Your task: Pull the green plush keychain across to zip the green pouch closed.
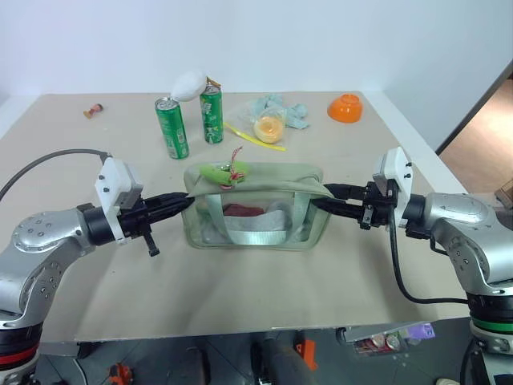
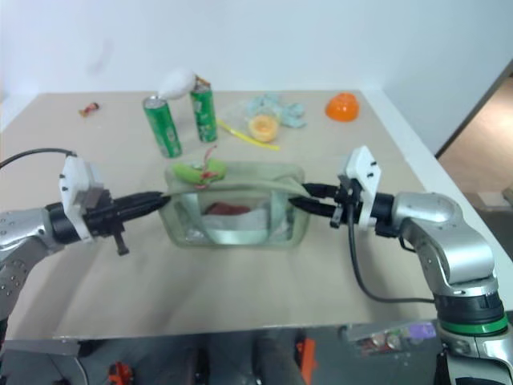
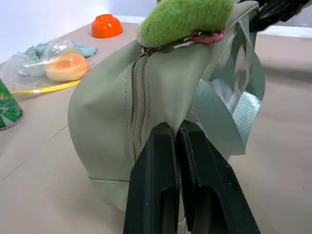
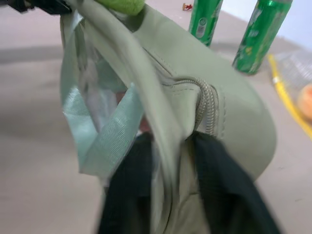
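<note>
Worktop (image 1: 240, 297): a wide tan top by a white wall; the green pouch is set near its middle.
Green pouch (image 1: 256, 210): pale green, with clear sides and strap handles; something red is seen inside.
Green plush keychain (image 1: 218, 172): laid on top of the pouch, at the end nearest the left arm.
Left gripper (image 3: 178, 131): its black fingers are pressed tight together on the cloth at that end of the pouch.
Right gripper (image 1: 321, 198): its fingers are spread partway, one on each side of the far end of the pouch; a firm hold cannot be told.
Two green cans (image 1: 171, 128): stood well behind, toward the back edge.
Orange bowl (image 1: 347, 107): near the back right corner.
Risk: the keychain is not held, so the zip may stay open; with a loose right end, the pouch could be dragged along.
</note>
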